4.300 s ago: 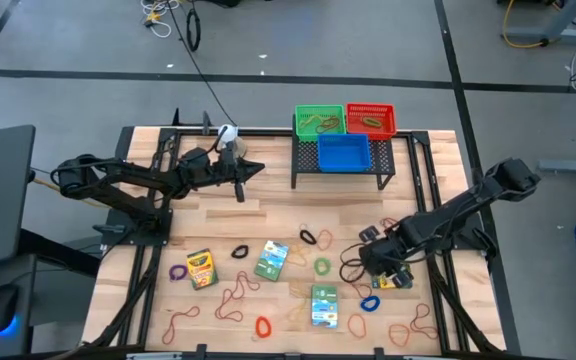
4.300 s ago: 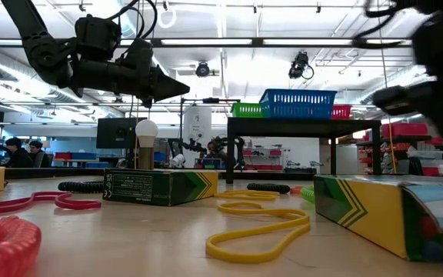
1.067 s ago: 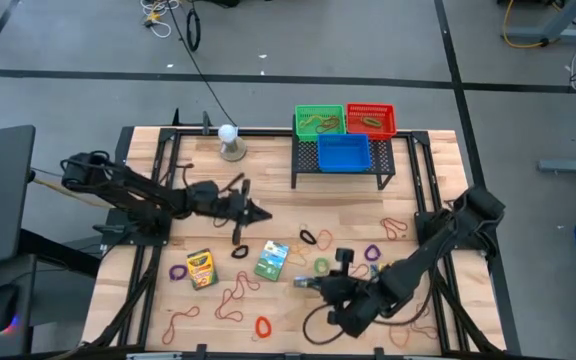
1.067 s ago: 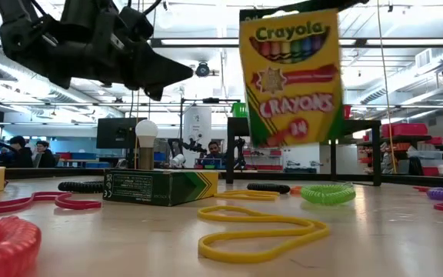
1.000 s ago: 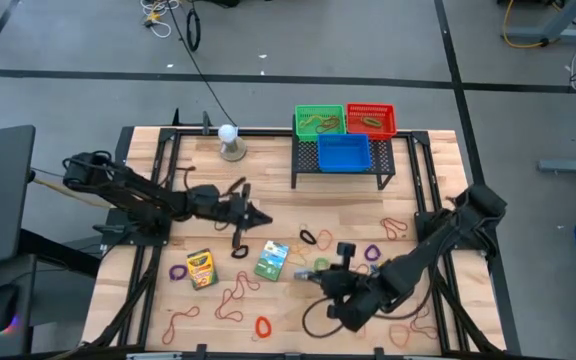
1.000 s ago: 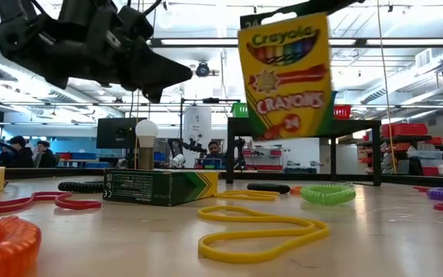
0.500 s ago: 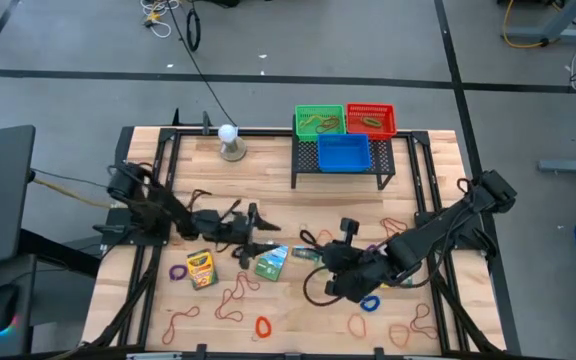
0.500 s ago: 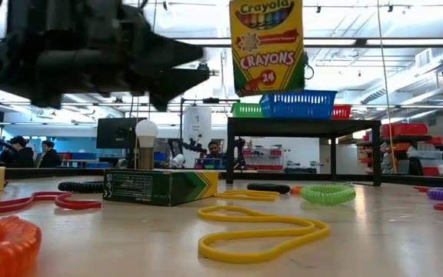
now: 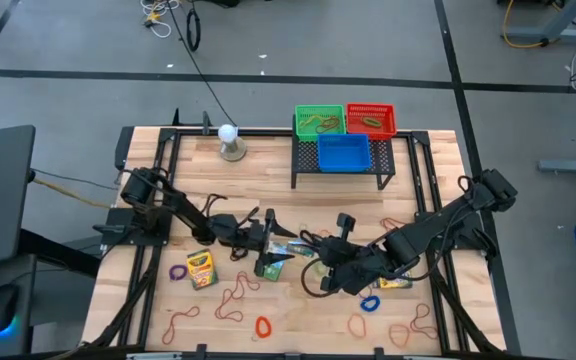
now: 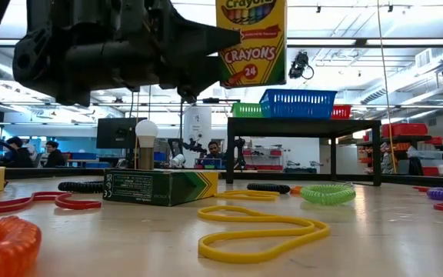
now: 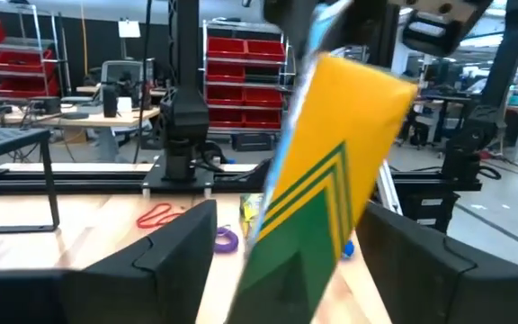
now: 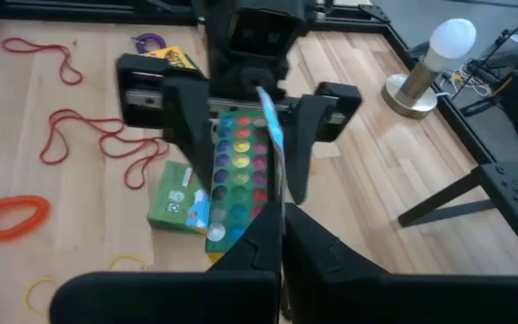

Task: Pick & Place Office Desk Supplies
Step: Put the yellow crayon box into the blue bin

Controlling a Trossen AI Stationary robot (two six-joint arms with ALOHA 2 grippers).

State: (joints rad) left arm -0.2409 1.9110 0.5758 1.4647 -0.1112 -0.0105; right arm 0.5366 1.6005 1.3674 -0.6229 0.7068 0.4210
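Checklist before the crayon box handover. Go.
1. Right gripper shut on the crayon box: ok, it pinches the box's edge.
2. Left gripper open: ok, its fingers stand wide.
3. Box between the left fingers: ok, one finger on each side in both wrist views.
4. Left grip taken: not ok, the fingers stand apart from the box.
5. Box clear of the table: ok, it hangs well above it in the low view.
6. Green box lying below is clear of the handover: ok, it lies flat on the table.
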